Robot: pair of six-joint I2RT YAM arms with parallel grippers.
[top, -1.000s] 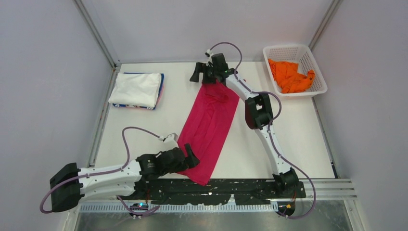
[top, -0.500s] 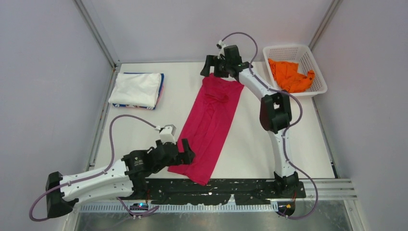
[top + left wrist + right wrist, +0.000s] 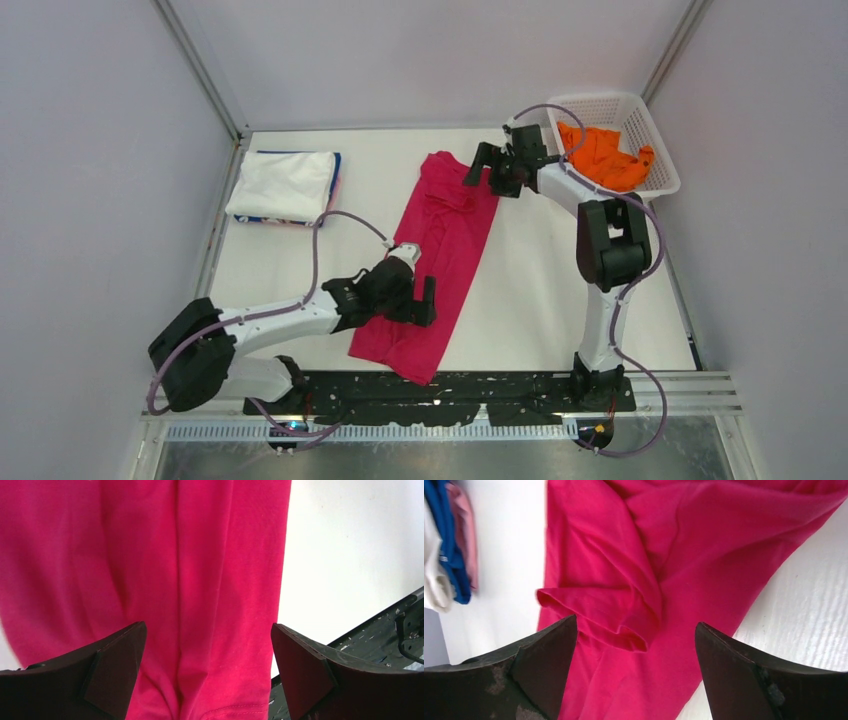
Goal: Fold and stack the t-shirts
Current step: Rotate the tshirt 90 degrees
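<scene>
Top external view: magenta-pink t-shirt [image 3: 440,235] lies as a long narrow strip on the counter [image 3: 540,280], running diagonally from far centre to the near edge. Left tool [image 3: 425,300] is over the strip's lower half. Left wrist cam shows its jaws spread wide w/ only flat cloth btwn them, nothing gripped; can't tell if the tips touch the fabric. Right tool [image 3: 482,165] is at the far end, just beside the shirt's upper right corner. Right wrist cam shows it wide open too & empty, looking down on a folded-over sleeve w/ rumpled creases. Far left: folded white t-shirt [image 3: 283,183] tops a stack, w/ blue t-shirt [image 3: 451,545] & pink t-shirt [image 3: 466,530] edges under it. Orange t-shirt [image 3: 600,155] is bunched in the white lattice basket [image 3: 652,130] at far right.
</scene>
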